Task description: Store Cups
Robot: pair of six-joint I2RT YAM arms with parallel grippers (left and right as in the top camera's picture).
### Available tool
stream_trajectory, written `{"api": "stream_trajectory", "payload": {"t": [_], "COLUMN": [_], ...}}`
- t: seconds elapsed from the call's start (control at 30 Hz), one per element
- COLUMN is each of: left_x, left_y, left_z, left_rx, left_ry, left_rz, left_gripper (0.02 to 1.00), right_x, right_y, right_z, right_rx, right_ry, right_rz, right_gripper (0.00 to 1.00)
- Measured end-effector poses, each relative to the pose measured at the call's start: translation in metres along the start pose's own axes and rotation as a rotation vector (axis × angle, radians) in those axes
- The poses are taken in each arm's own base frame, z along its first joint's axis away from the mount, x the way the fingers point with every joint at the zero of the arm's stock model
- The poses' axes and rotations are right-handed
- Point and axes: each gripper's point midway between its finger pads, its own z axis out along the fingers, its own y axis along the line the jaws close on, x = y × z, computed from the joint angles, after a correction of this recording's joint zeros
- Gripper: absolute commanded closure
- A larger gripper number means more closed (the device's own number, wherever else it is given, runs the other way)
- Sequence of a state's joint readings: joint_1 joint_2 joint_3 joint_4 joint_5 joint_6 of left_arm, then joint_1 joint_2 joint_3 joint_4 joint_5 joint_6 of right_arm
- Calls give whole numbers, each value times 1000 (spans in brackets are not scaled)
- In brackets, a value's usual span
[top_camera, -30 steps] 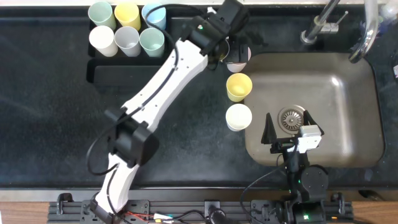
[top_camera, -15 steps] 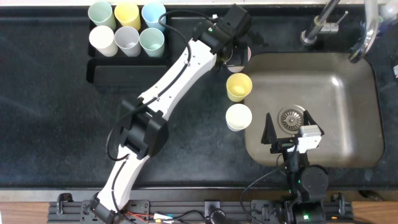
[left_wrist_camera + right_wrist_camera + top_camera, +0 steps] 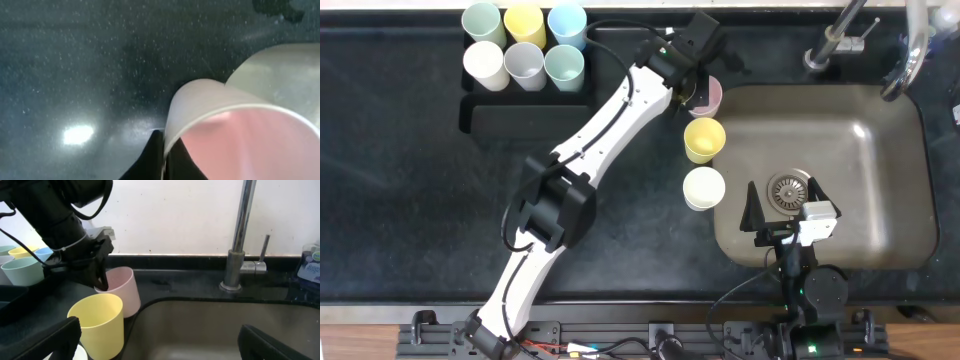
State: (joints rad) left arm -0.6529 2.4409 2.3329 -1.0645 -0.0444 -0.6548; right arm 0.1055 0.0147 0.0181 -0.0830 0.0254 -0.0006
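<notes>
A pink cup [image 3: 710, 96] stands upright on the dark counter at the sink's far left corner. My left gripper [image 3: 692, 88] is shut on its rim; one finger is inside the cup and the other outside, with the wall [image 3: 210, 100] pinched between them. The right wrist view has the same grip on the pink cup [image 3: 122, 287]. A yellow cup [image 3: 704, 139] and a white cup [image 3: 703, 187] stand in a row nearer to me along the sink's left edge. My right gripper [image 3: 786, 205] rests open low over the sink.
A black tray [image 3: 510, 115] at the back left holds several cups [image 3: 525, 45] in its far half. The steel sink [image 3: 860, 150] lies to the right, with a tap [image 3: 835, 40] behind it. Bare counter stretches between tray and sink.
The left arm has swung a little to the right and its gripper has settled onto the pink cup's rim. More of the cup shows now. The right arm has not moved.
</notes>
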Motion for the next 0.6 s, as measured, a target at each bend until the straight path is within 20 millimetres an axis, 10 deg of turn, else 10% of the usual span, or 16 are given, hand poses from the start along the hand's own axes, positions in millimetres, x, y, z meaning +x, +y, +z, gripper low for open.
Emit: {"api": "stream_trajectory", "payload": {"t": [0.27,0.47,0.6], "left_x": [-13,-22,-16], "left_y": [11,66,148], "left_z": [-25,-159,-255], "left_rx": [-55,-95,-71], "left_ry": [-78,-298,-462], "left_rz": [-16,-220,-505], "left_gripper": [985,982,982], "right_x": [0,0,0], "right_y": [0,0,0], "right_z": [0,0,0], "right_rx": [0,0,0], "right_ry": [0,0,0], "right_rz": [0,0,0], "right_gripper": [5,5,5]}}
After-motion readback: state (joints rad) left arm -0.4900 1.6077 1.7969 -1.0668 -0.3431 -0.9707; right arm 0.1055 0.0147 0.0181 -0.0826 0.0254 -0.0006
